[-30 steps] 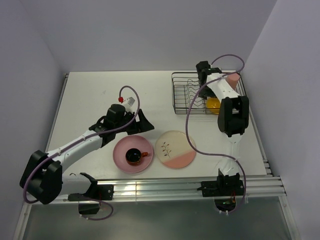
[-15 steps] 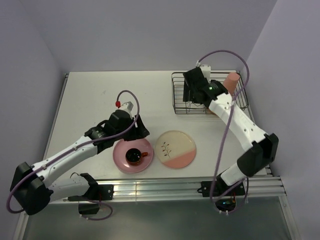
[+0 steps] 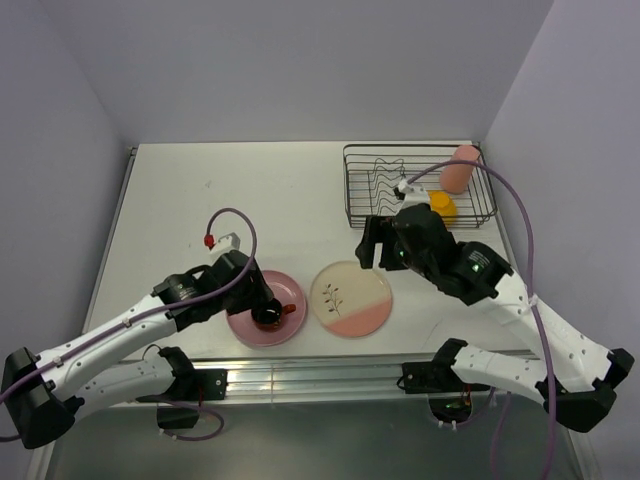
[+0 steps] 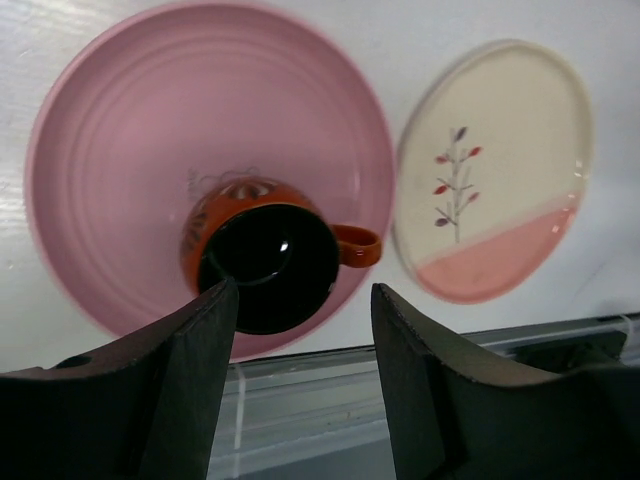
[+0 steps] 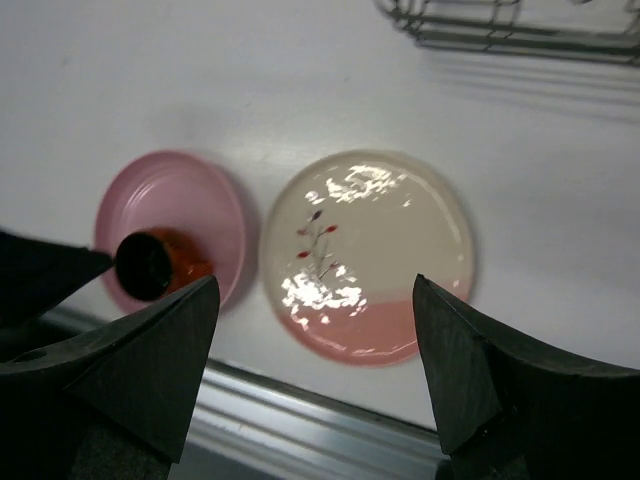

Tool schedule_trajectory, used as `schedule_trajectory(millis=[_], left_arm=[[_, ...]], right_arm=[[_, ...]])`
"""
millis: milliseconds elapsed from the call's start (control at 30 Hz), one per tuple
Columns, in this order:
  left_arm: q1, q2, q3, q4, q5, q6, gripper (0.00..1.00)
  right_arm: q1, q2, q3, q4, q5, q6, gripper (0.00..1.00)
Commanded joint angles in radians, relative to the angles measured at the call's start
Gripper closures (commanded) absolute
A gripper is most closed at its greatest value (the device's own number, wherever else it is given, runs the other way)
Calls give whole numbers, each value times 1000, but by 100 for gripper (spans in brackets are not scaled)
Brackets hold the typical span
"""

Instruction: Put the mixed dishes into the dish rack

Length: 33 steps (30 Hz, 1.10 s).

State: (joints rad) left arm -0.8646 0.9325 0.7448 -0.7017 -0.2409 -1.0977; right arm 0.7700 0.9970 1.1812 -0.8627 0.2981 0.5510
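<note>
Left arm [image 3: 130, 322]: white links, black joints, lower left.
Right arm [image 3: 530, 310]: same colours, lower right.
Cables [image 3: 233, 211]: purple, looping; left one red-tipped.
Fingers [image 4: 180, 390]: broad, black.

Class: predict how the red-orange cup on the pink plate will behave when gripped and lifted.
The red-orange cup looks glazed and rigid, so probably slippery and chippable. It stands upright on the pink plate, so it may slide if nudged. Its handle could twist it.
</note>
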Motion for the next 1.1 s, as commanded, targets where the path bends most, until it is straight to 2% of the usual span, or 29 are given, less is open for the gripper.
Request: schedule_trajectory(millis=[0,133,367,767,967,1000,1067], left_arm=[[-13,17,-15,-73,-61,-86,39],[-19,75,-2,-110,-95,-122,39],[-19,157,-31,-94,-97,-149,41],[-24,267,-59,-13,-35,-137,57],[-28,328,-32,-7,-34,-113,87],[-30,333,-28,-12,-38,-113,99],[-37,327,-16,-25,-49,-116,100]], right_arm=[[41,-60,-77,106,-178,55,15],[75,-136,-146,169,-264,78,15],[84,-250,-180,126,-272,78,16],[84,-324,-161,68,-263,59,16],[83,-327,-189,82,-281,59,16],[84,-328,-192,83,-287,58,16],[84,-330,-193,83,-292,58,15]])
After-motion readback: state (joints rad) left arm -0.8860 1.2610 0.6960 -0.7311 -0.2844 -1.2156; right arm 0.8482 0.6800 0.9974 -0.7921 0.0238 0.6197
